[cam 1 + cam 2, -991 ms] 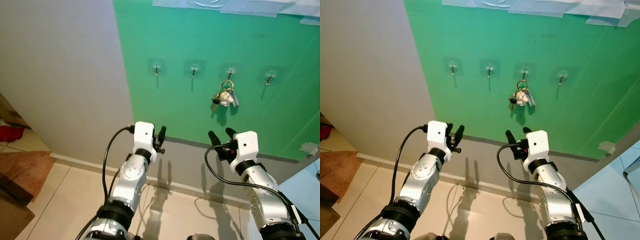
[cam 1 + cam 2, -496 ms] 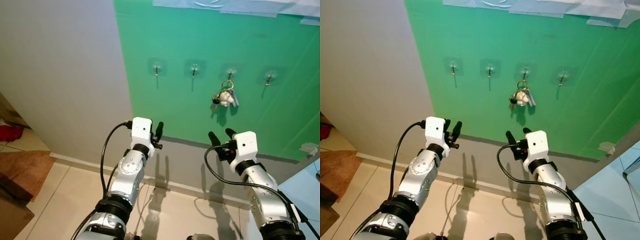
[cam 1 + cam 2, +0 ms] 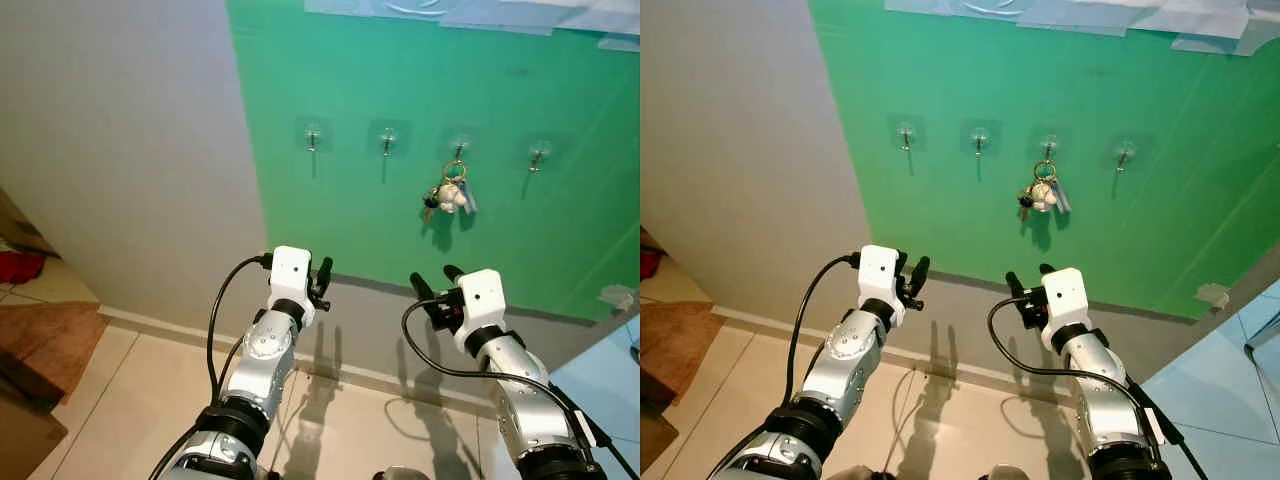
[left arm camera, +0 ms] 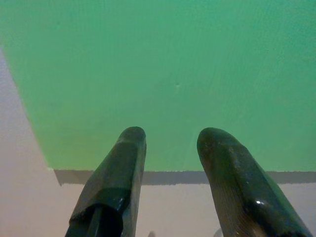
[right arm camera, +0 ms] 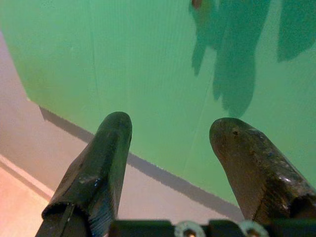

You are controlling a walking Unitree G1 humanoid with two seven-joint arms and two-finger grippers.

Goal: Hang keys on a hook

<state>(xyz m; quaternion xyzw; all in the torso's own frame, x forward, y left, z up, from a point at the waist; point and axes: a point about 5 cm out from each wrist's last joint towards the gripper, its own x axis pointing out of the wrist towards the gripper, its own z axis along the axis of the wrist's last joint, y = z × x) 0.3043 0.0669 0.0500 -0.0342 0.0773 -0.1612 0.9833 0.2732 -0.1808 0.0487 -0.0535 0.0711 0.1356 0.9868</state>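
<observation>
A bunch of keys (image 3: 451,195) with a small white charm hangs by its ring from the third hook (image 3: 459,145) in a row of clear hooks on the green board (image 3: 400,60). My right gripper (image 3: 433,279) is below the keys, open and empty, its fingers (image 5: 106,163) pointing at the board. My left gripper (image 3: 322,272) is raised further left, below the second hook (image 3: 387,140), open with nothing between its fingers (image 4: 117,175).
Two more empty hooks stand at the ends of the row, the first hook (image 3: 312,134) and the last hook (image 3: 539,155). A grey wall (image 3: 120,150) is left of the board, a tiled floor (image 3: 130,400) below, and a brown mat (image 3: 45,335) at far left.
My right gripper has drawn a little down and left, away from the keys. My left gripper has shifted slightly to the right. The keys stay on the hook.
</observation>
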